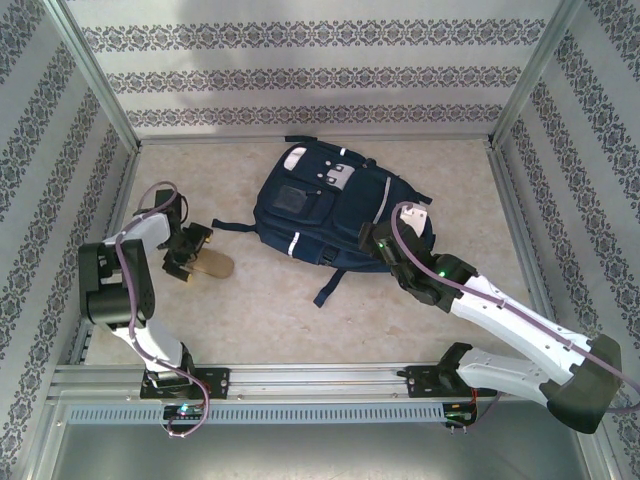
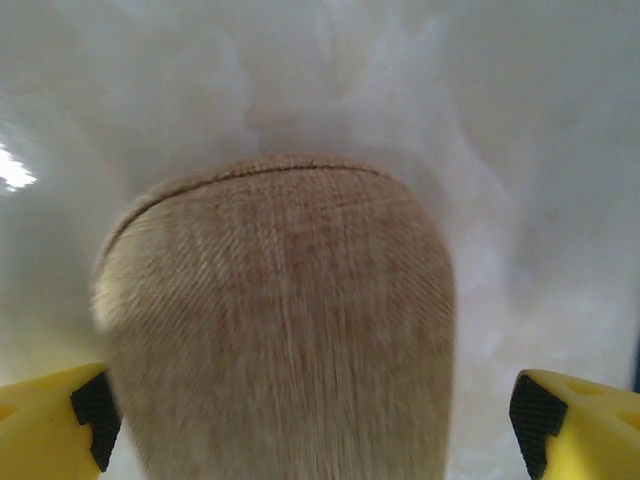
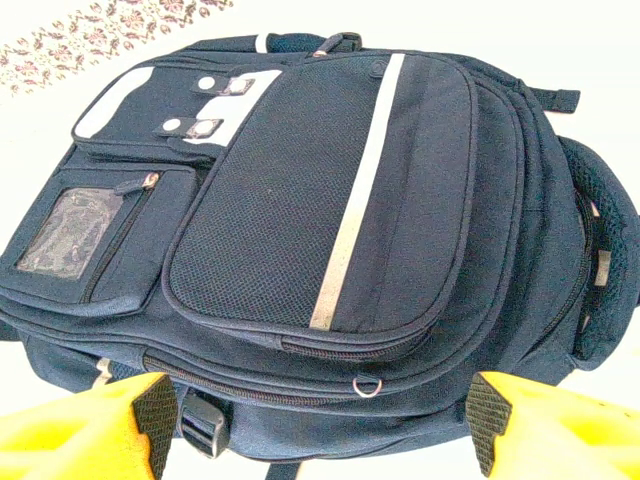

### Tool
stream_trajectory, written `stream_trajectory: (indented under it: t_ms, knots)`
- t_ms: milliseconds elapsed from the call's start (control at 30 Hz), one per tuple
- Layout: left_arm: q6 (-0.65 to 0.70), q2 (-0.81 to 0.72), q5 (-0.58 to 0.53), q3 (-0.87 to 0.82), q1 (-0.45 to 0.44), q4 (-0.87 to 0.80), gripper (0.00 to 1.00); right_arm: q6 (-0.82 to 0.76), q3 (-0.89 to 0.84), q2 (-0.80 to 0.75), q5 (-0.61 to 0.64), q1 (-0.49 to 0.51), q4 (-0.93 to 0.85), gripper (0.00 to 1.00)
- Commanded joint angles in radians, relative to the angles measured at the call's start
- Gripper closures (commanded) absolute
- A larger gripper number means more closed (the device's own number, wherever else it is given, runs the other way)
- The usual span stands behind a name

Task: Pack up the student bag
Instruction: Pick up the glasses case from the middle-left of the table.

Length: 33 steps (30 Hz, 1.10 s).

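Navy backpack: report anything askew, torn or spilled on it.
Nothing stands out. The large navy-blue fabric backpack lies flat, front up, on the pale table; visible pockets look zipped, fabric intact. Its dark straps merely trail loose.

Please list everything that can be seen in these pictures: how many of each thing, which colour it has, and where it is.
student bag: one, navy blue with white stripes and grey-white patches, lying flat in the middle of the table
fabric piece: one, tan woven cloth, on the table to the left of the bag
table: one, pale beige, under everything
walls: three, white with dark flowered stripes, around the table
rail: one, silver metal, along the near edge
left arm: one, black and white, near left; its yellow jaws with black pads are open, one on each side of the fabric piece
right arm: one, black and white, near right; its yellow jaws are open at the bag's near right edge
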Motion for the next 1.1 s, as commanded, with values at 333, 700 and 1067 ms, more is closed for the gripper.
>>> stream_trajectory:
  t_ms: [333, 700, 1067]
  knots:
    - [-0.057, 0.031, 0.043, -0.026, 0.007, 0.045, 0.26, 0.055, 0.0, 0.039, 0.039, 0.01, 0.006, 0.23]
    - [-0.075, -0.129, 0.112, -0.027, 0.001, -0.017, 0.36, -0.096, -0.04, 0.025, -0.19, 0.025, 0.183, 0.24]
    - [-0.225, -0.519, 0.144, -0.12, -0.144, -0.077, 0.39, -0.18, -0.032, 0.2, -0.732, 0.097, 0.511, 0.23]
